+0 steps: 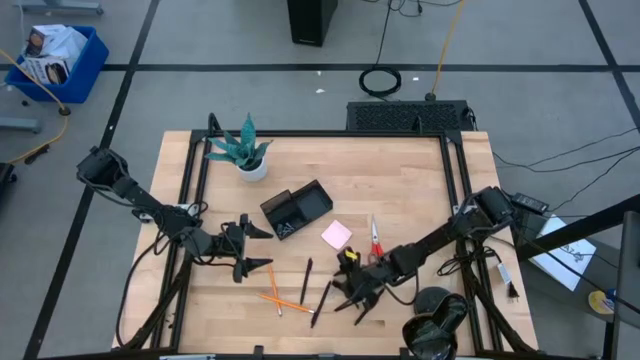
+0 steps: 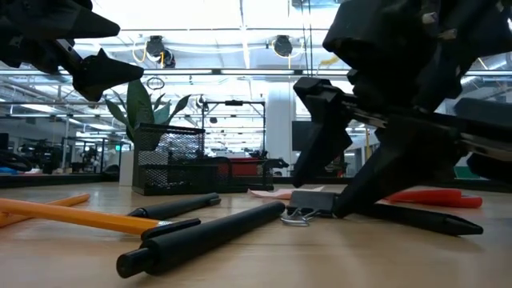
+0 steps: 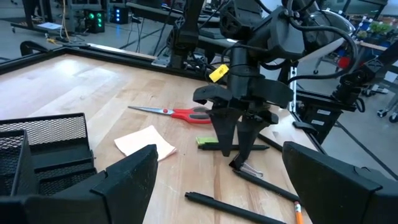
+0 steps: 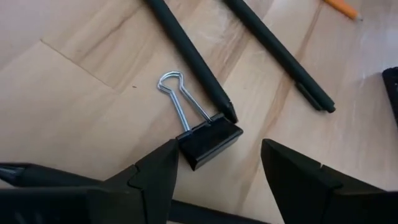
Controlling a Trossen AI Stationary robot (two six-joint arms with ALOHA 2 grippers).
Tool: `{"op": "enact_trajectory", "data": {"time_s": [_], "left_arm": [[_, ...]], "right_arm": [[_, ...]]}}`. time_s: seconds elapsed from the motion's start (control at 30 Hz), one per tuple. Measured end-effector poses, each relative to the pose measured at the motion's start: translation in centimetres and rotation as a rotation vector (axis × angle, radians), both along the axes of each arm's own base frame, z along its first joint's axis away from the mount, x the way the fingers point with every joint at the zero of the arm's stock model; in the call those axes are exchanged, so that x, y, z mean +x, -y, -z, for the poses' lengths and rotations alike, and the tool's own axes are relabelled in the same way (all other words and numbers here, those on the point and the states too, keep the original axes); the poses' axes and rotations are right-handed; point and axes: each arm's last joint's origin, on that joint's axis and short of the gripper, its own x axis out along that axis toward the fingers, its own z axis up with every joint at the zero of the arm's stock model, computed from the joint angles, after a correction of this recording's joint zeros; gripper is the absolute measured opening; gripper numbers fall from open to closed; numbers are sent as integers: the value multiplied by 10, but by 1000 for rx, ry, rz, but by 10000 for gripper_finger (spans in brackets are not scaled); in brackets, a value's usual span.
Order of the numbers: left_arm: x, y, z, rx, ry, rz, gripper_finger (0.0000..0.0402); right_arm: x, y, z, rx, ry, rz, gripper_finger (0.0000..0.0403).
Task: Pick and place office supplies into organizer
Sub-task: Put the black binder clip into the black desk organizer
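Note:
A black binder clip (image 4: 211, 142) with silver wire handles lies flat on the wooden table, touching the tip of a black pen (image 4: 186, 56). My right gripper (image 4: 219, 152) is open, low over the table near the near edge (image 1: 350, 298), one finger on each side of the clip's body. My left gripper (image 1: 248, 250) is open and hovers left of the pens, holding nothing. The black mesh organizer (image 1: 297, 210) sits mid-table. The pink sticky pad (image 1: 337, 234) and red-handled scissors (image 1: 376, 238) lie to its right. Two pens (image 1: 306, 280) and orange pencils (image 1: 275, 298) lie toward the near edge. My right gripper comes down at a slant from the table's right. One fingertip (image 4: 163, 163) stands right against a corner of the clip's black body (image 4: 186, 155); I cannot tell whether it touches. The other finger (image 4: 292, 180) is clear of it. The clip lies flat on the table.
A potted green plant (image 1: 245, 155) stands at the far left of the table, behind the organizer. A second black pen (image 4: 280, 56) lies beside the clip. A small green bit (image 3: 208, 142) lies near the scissors. Pens and orange pencils lie between the two grippers.

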Motion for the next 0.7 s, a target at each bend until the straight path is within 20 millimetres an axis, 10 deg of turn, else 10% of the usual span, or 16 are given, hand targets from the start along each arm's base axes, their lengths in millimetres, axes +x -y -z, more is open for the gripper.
{"op": "enact_trajectory", "data": {"time_s": [0.7], "left_arm": [[0, 0, 0, 9, 0, 0, 349]], "right_arm": [[2, -5, -1, 227, -29, 15, 211]]}}
